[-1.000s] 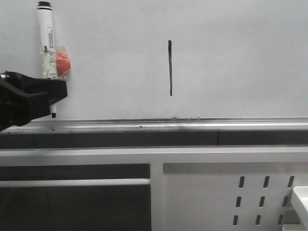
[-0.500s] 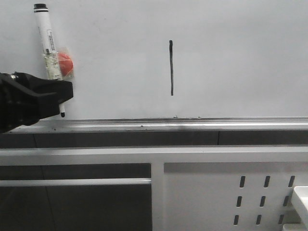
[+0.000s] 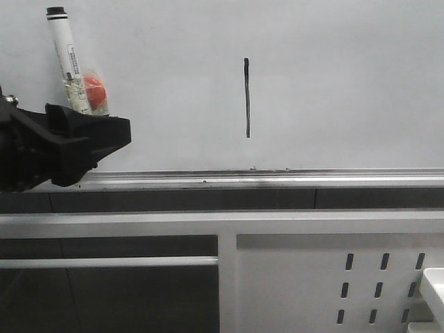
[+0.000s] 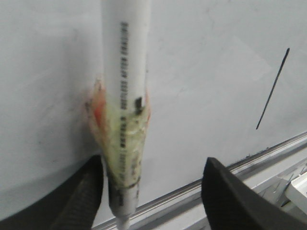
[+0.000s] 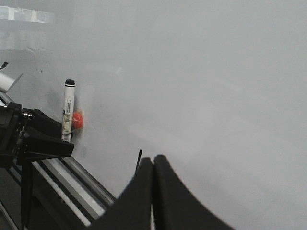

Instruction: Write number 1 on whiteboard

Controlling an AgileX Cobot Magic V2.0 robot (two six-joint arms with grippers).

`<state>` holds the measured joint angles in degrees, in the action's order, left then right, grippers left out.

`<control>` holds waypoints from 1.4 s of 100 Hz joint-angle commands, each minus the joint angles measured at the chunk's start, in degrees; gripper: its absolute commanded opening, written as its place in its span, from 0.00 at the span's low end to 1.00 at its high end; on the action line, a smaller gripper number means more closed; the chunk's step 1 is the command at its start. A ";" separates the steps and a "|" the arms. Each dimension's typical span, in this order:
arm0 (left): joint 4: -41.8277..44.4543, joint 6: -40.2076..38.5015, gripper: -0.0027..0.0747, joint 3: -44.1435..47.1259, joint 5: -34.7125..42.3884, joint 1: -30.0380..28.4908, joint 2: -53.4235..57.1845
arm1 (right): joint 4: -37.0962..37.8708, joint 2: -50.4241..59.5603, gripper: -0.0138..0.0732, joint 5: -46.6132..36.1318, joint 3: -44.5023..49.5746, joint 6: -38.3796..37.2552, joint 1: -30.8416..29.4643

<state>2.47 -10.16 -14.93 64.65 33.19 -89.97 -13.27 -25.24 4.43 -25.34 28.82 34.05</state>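
Note:
The number 1 [image 3: 247, 97] is a thin black vertical stroke on the whiteboard [image 3: 347, 83], above the silver tray rail [image 3: 277, 179]. It also shows in the left wrist view [image 4: 272, 88] and the right wrist view [image 5: 139, 160]. A white marker pen [image 3: 69, 62] with a black cap stands tilted against the board at the left, taped to a red round piece [image 3: 94, 94]. My left gripper [image 3: 104, 142] is open around the pen's lower end; the pen [image 4: 125, 72] lies beside one finger [image 4: 86, 191], and the other finger is well apart. My right gripper [image 5: 153, 160] is shut and empty.
Below the rail run a dark band and a white frame with a perforated metal panel [image 3: 333, 277]. A white tray corner [image 3: 433, 284] shows at the lower right. The left gripper [image 5: 43, 139] and the pen [image 5: 67, 110] also show in the right wrist view.
The left gripper has opened and moved right, now hiding the pen's tip. The pen has tilted a little more to the left. The stroke has not changed.

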 commanded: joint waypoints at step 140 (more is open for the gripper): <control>5.16 8.89 0.01 -0.73 -29.89 -0.09 38.02 | -14.98 3.75 0.09 -14.35 15.86 0.01 0.01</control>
<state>5.33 -1.55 -10.58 40.07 33.08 -54.53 -28.16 -21.34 -5.99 -8.01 28.74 34.05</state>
